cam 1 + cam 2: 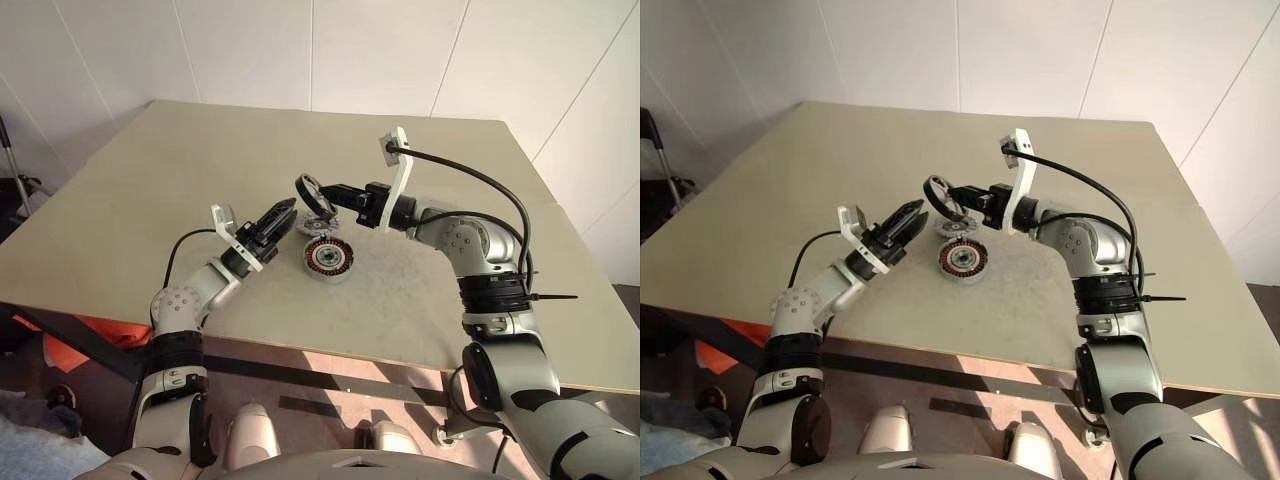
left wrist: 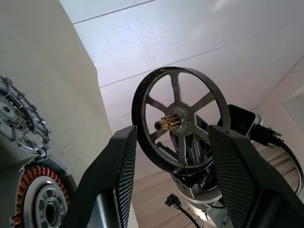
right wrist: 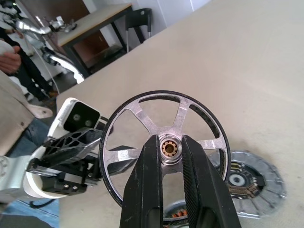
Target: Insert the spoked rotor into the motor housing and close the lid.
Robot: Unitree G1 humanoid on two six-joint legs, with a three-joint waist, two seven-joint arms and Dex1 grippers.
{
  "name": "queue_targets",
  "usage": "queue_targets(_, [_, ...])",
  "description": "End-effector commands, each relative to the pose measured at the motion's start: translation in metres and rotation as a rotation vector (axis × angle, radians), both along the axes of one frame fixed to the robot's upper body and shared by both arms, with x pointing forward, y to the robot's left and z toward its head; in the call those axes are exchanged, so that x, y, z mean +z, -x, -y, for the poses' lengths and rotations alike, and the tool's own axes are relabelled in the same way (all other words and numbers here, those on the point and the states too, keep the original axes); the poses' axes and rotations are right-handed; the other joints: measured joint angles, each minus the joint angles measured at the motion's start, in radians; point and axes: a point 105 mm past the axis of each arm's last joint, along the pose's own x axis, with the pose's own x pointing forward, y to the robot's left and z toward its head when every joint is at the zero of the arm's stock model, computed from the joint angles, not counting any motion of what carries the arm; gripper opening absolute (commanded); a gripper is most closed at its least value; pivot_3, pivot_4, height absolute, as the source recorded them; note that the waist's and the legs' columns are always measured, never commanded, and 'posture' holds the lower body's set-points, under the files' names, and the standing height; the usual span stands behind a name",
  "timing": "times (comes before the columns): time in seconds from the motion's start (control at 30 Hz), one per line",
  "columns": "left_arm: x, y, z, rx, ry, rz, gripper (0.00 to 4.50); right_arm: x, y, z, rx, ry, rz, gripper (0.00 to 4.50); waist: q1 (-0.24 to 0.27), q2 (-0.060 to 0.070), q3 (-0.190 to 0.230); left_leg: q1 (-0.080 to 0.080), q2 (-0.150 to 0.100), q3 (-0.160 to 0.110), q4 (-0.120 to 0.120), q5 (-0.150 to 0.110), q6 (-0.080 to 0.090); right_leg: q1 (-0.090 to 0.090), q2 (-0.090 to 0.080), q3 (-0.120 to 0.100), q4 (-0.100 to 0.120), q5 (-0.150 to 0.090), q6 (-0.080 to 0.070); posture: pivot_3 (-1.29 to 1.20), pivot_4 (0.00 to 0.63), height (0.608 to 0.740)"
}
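Holding the spoked rotor (image 3: 166,151) by its hub in my right gripper (image 1: 325,192), fingers clamped on it, wheel up in the air above the desk (image 1: 150,190) and just over the lid (image 3: 254,183). Left gripper (image 1: 283,212) has fingers apart, pointing at the rotor without touching it. Motor housing (image 1: 328,257) sits mid-desk, windings up, lid flat just beside it on the far-edge side.

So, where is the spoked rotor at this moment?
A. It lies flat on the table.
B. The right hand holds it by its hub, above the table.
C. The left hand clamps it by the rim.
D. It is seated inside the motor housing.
B: the right hand grips the spoked rotor at its hub, above the motor housing; the left hand stands open beside it.
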Motion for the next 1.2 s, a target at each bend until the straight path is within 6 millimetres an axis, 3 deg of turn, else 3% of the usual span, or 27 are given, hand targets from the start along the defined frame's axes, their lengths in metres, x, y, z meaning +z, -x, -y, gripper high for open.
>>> queue_targets(0.03, [0.011, 0.006, -0.004, -0.008, -0.027, 0.057, 2.50, 0.009, 0.003, 0.002, 0.003, 0.105, 0.121, 0.26, 0.000, 0.000, 0.000, 0.000, 0.000, 0.000, 0.000, 0.000, 0.000, 0.000, 0.000, 0.000, 0.000, 0.000, 0.000, 0.00, 0.000, 0.740])
queue_targets(0.13, [0.007, 0.007, -0.016, 0.019, -0.059, 0.049, 2.50, -0.006, 0.012, 0.001, 0.035, 0.211, 0.133, 0.26, 0.000, 0.000, 0.000, 0.000, 0.000, 0.000, 0.000, 0.000, 0.000, 0.000, 0.000, 0.000, 0.000, 0.000, 0.000, 0.00, 0.000, 0.740])
queue_targets(0.43, [0.004, 0.006, -0.033, 0.072, -0.094, 0.047, 2.50, -0.023, 0.027, -0.006, 0.080, 0.276, 0.118, 0.26, -0.003, 0.000, 0.000, 0.001, 0.000, 0.000, 0.001, -0.001, 0.002, 0.000, 0.000, 0.001, 0.001, 0.000, 0.000, 0.00, 0.000, 0.740])
queue_targets(0.93, [0.002, 0.004, -0.035, 0.093, -0.123, 0.045, 2.50, -0.058, 0.024, -0.006, 0.063, 0.345, 0.062, 0.26, -0.003, 0.000, 0.000, 0.001, 0.000, 0.000, 0.001, -0.001, 0.003, 0.000, 0.000, 0.001, 0.001, 0.000, 0.000, 0.00, 0.000, 0.740])
queue_targets(1.2, [0.000, 0.002, -0.033, 0.085, -0.143, 0.042, 2.50, -0.063, 0.023, -0.004, 0.053, 0.353, 0.061, 0.26, -0.003, 0.000, 0.000, 0.001, 0.000, 0.000, 0.001, -0.002, 0.003, 0.000, 0.000, 0.001, 0.001, 0.000, 0.000, 0.00, 0.000, 0.740])
